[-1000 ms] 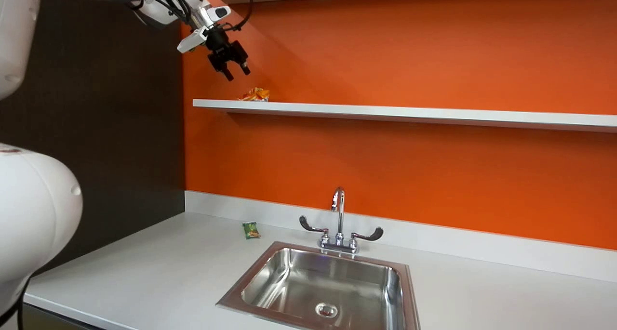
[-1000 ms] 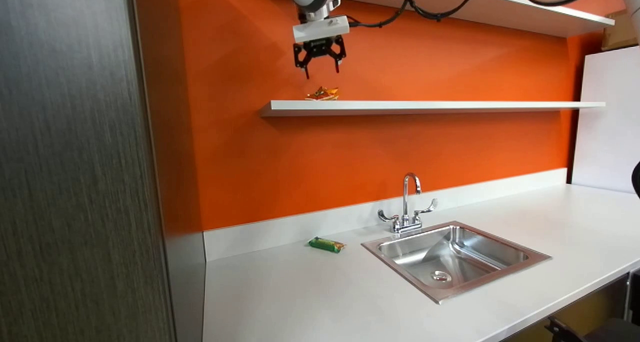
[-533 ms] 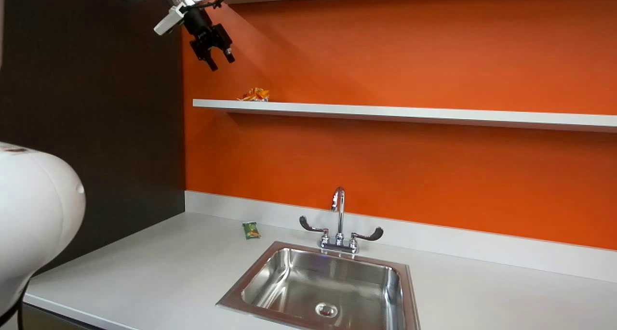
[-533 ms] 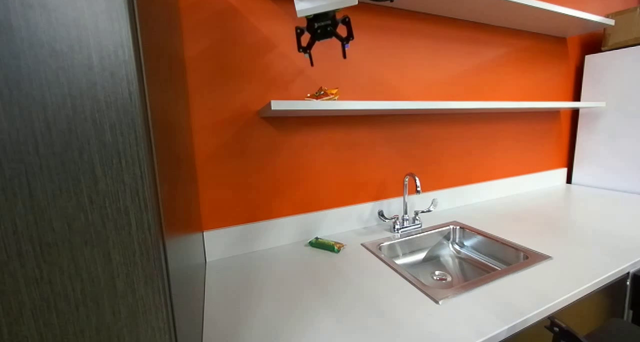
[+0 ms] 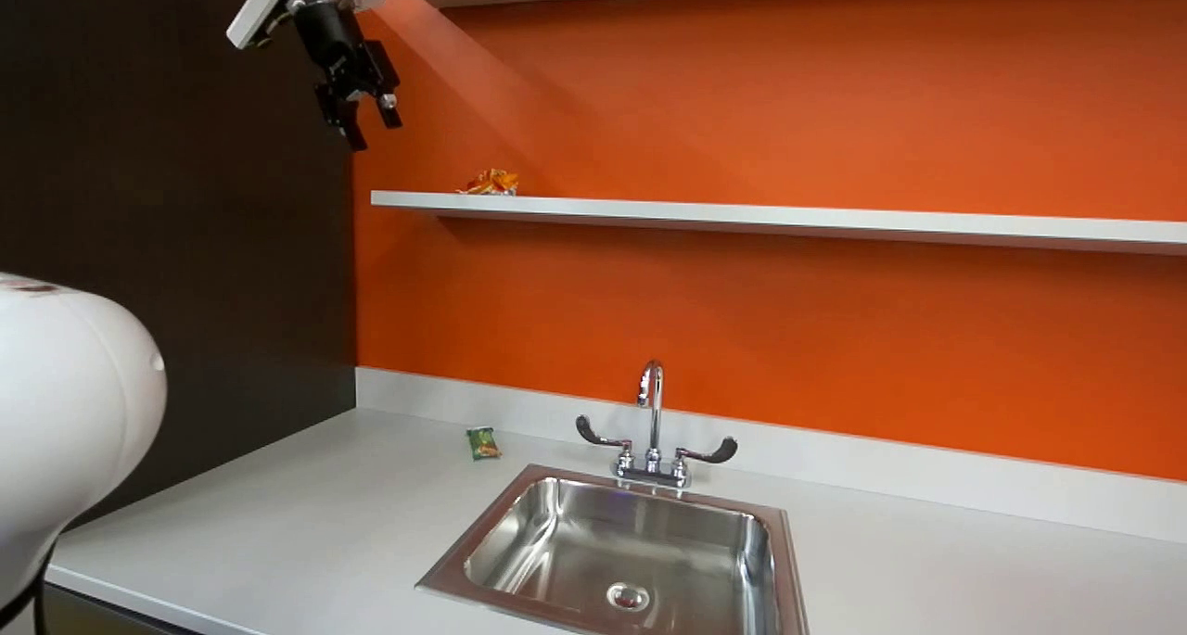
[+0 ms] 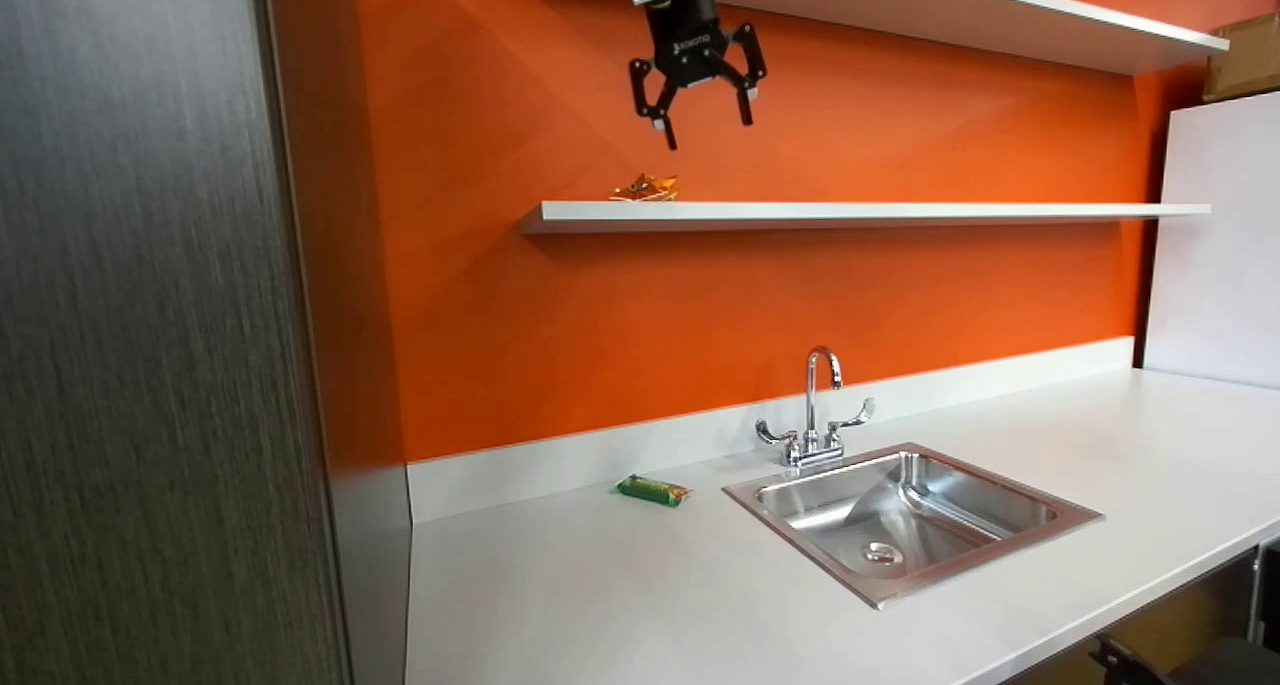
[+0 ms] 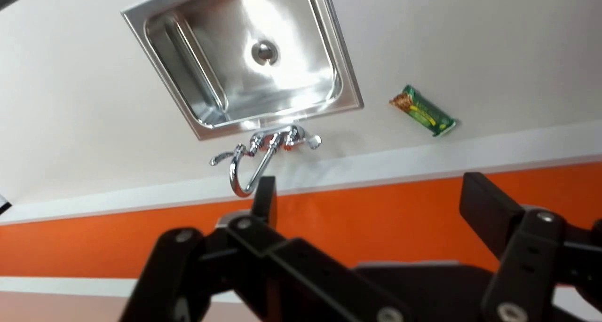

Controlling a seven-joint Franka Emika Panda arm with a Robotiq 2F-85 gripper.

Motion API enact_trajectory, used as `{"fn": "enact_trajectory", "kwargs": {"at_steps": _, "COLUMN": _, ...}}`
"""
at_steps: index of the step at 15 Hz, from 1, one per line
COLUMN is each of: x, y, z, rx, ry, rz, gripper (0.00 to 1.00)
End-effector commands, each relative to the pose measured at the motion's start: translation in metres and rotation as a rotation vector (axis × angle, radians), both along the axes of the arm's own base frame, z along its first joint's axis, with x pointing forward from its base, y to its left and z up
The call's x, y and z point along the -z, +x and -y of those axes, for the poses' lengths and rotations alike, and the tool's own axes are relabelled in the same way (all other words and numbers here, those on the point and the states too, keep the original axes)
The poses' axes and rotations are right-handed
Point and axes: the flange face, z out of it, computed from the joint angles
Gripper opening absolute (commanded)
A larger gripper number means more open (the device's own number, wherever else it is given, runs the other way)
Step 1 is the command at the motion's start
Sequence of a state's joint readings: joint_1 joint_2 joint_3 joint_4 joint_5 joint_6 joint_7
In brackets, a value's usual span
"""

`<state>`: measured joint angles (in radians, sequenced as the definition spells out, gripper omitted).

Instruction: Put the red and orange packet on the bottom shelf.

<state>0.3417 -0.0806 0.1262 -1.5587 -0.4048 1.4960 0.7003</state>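
The red and orange packet is small and crinkled. It lies on the bottom shelf, near that shelf's end by the dark side wall. The packet and the white shelf board show in both exterior views. My gripper is open and empty. It hangs in the air higher than the packet and apart from it; the gripper points down. In the wrist view the jaws stand wide apart with orange wall between them. The shelf's white edge shows there at lower left; the packet does not.
A green packet lies on the white countertop near the backsplash. A steel sink with a faucet is set into the counter. An upper white shelf runs above. A dark panel closes one side.
My open gripper has moved away from the packet and the shelf, leftward in an exterior view and rightward in an exterior view, looking larger there. The packet has stayed on the shelf.
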Motion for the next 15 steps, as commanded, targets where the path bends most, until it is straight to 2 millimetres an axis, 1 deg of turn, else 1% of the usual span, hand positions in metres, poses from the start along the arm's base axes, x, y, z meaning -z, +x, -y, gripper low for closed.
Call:
{"fn": "enact_trajectory", "kwargs": {"at_steps": 1, "x": 0.029, "y": -0.043, "z": 0.009, "rx": -0.002, "ry": 0.023, "rz": -0.107, "gripper": 1.0}}
{"fn": "enact_trajectory", "kwargs": {"at_steps": 4, "x": 0.064, "y": -0.065, "z": 0.013, "rx": -0.077, "ry": 0.04, "rz": -0.201, "gripper": 1.0}}
{"fn": "enact_trajectory", "kwargs": {"at_steps": 6, "x": 0.093, "y": -0.078, "z": 0.017, "rx": -0.136, "ry": 0.045, "rz": -0.268, "gripper": 1.0}}
{"fn": "enact_trajectory", "kwargs": {"at_steps": 8, "x": 0.121, "y": -0.088, "z": 0.023, "rx": -0.19, "ry": 0.046, "rz": -0.321, "gripper": 1.0}}
{"fn": "enact_trajectory", "kwargs": {"at_steps": 11, "x": 0.159, "y": -0.099, "z": 0.032, "rx": -0.241, "ry": 0.034, "rz": -0.371, "gripper": 1.0}}
{"fn": "enact_trajectory", "kwargs": {"at_steps": 14, "x": 0.186, "y": -0.107, "z": 0.04, "rx": -0.257, "ry": 0.02, "rz": -0.414, "gripper": 1.0}}
{"fn": "enact_trajectory", "kwargs": {"at_steps": 15, "x": 0.179, "y": -0.095, "z": 0.032, "rx": -0.225, "ry": 0.009, "rz": -0.414, "gripper": 1.0}}
